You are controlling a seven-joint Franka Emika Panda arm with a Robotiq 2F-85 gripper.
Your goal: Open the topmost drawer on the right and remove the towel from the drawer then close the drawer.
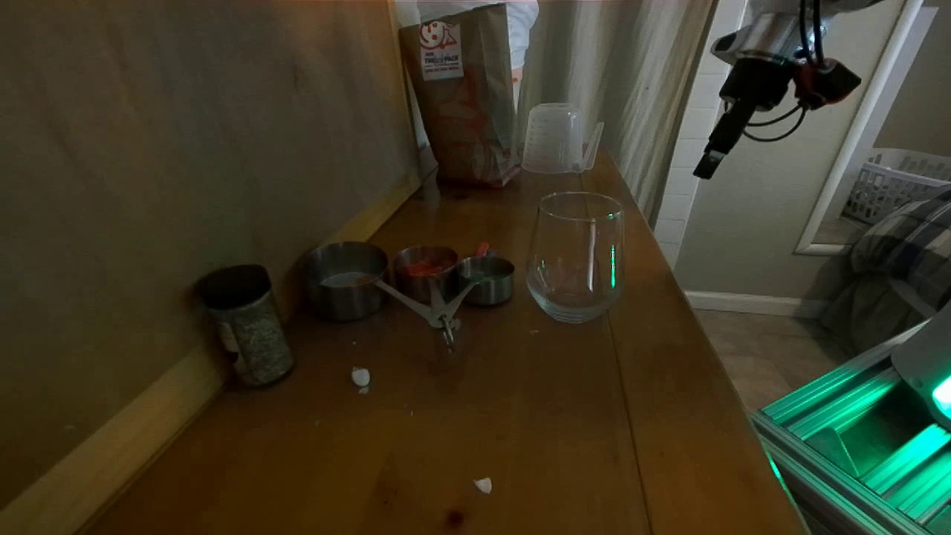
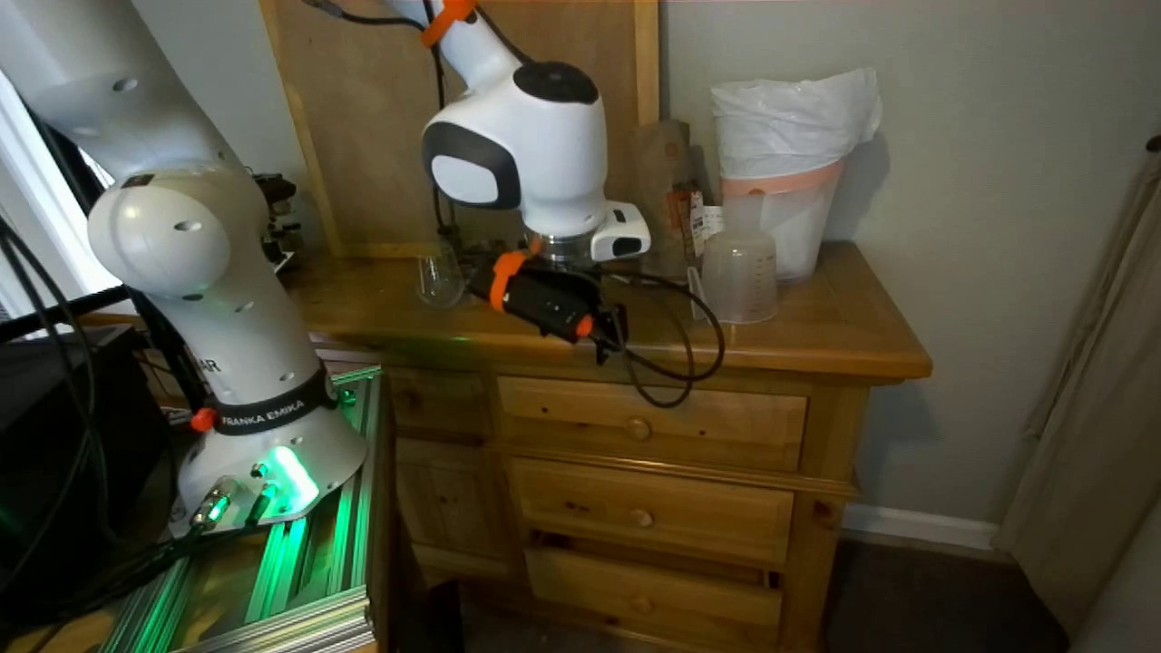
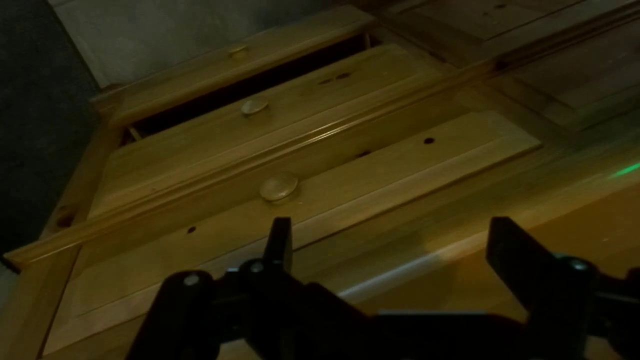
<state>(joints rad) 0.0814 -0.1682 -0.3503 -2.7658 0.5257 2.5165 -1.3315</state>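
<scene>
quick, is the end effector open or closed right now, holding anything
Black two-fingered end effector: open, jaws wide apart, holding nothing.

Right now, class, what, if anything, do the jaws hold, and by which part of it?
Nothing: in the wrist view, the black jaws stand open, empty; the nearest round wooden drawer knob lies beyond them.
</scene>
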